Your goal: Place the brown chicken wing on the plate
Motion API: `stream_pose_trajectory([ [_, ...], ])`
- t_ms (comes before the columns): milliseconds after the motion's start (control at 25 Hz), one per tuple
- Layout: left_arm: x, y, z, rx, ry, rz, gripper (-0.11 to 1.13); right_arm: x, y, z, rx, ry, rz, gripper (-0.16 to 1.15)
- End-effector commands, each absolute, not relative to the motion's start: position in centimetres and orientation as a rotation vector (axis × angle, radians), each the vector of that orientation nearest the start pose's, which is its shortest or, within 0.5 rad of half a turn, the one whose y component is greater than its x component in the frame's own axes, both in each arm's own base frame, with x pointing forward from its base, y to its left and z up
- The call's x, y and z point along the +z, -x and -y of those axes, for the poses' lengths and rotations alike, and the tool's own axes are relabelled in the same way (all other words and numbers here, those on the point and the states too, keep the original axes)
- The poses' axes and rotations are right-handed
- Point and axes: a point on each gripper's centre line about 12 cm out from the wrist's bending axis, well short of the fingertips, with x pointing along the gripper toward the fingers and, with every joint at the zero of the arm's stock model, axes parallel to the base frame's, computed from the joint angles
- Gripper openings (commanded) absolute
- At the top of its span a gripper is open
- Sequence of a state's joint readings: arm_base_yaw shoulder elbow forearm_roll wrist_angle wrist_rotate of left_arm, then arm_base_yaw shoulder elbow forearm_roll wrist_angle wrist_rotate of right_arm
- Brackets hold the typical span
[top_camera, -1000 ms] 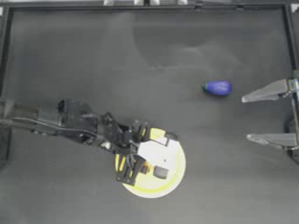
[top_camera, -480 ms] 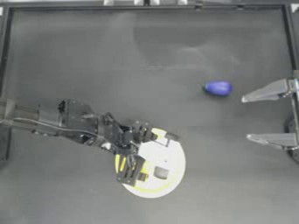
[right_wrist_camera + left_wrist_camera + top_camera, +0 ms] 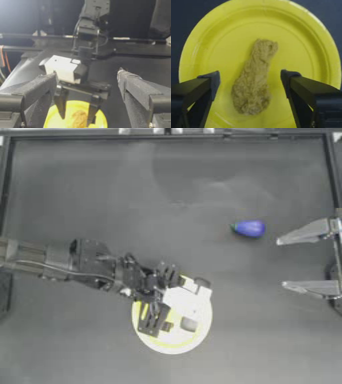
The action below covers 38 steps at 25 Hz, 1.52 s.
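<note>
The brown chicken wing (image 3: 254, 85) lies flat on the plate (image 3: 211, 45), lumpy and tan, with its narrow end pointing away from the wrist. My left gripper (image 3: 249, 82) hangs just above the plate, open, one jaw on each side of the wing and a gap to each. In the right wrist view the wing (image 3: 79, 118) shows on the plate (image 3: 100, 120) under the left gripper (image 3: 76, 110). From above, the left gripper (image 3: 170, 322) covers the plate (image 3: 172, 347) and the wing is not distinct. My right gripper (image 3: 282, 264) rests open at the right edge.
A blue-purple rounded object with a green tip (image 3: 248, 228) lies on the dark table, up and to the right of the plate and near the right gripper. The left arm (image 3: 60, 259) stretches in from the left side. A raised frame (image 3: 167, 134) borders the table.
The left gripper has shifted only slightly over the plate. The right arm and the blue-purple object have not moved.
</note>
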<state>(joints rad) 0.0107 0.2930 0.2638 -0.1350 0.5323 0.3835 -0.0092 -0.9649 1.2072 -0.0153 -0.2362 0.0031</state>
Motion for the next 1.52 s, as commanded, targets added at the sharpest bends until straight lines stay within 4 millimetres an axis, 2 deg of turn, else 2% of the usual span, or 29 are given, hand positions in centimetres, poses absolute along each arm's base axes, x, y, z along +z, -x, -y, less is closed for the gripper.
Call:
stream_pose_trajectory([
  [40,19.9,-45.1,0.0,-0.170,-0.214,-0.927,1.00,28.2,-19.9,0.1,-0.005,0.013,0.015,1.00],
  [240,21.9,-43.9,-0.4,-0.155,-0.216,-0.890,0.99,28.2,-19.9,0.1,-0.005,0.012,0.015,1.00],
  [680,24.1,-41.2,-1.4,-0.114,-0.193,-0.838,0.96,28.2,-19.9,0.1,-0.006,0.007,0.015,1.00],
  [1520,27.2,-34.3,-2.3,-0.017,-0.154,-0.612,0.95,28.2,-19.9,0.1,-0.006,0.012,0.015,1.00],
])
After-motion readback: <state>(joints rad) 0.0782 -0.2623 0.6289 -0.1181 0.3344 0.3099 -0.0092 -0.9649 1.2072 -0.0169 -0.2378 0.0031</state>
